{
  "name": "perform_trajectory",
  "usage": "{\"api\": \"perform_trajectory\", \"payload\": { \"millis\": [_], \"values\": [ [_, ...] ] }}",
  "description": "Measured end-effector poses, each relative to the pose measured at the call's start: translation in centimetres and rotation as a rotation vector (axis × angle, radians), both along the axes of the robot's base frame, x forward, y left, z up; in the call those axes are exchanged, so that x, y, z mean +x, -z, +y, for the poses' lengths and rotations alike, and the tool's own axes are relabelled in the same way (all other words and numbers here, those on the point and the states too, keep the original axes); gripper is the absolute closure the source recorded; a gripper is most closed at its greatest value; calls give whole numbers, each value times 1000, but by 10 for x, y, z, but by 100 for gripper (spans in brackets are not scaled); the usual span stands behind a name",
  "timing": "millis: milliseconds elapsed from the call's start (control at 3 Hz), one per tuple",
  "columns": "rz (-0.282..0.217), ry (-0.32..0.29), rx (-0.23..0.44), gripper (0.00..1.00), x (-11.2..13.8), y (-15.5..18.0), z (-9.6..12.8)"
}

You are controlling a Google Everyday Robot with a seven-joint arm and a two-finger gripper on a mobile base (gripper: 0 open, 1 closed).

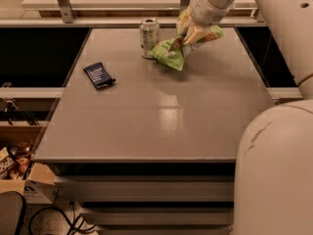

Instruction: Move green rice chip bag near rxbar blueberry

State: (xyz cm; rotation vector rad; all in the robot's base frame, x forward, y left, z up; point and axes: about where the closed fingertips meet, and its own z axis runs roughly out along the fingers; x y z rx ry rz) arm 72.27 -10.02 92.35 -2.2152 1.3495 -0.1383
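Observation:
The green rice chip bag (171,52) is a crumpled light-green foil bag, held just above the far middle of the grey table (161,116). My gripper (191,34) is starting to open on the bag's upper right end, with the white arm coming in from the upper right. The bag's lower left end hangs close beside the drink can. The rxbar blueberry (98,75), a small flat dark navy wrapper with white text, lies on the table's left side, well left of the bag.
A silver-green drink can (149,31) stands upright at the far middle, just left of the bag. My white arm's base (274,170) fills the lower right. Boxes and cables (19,175) lie on the floor at the lower left.

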Motion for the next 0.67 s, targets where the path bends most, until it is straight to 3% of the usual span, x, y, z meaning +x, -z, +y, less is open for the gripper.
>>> {"api": "perform_trajectory", "payload": {
  "millis": [333,667],
  "values": [
    [0,-13,0,58,2,-1,5],
    [-9,-28,-6,56,0,-4,9]
  ]
}}
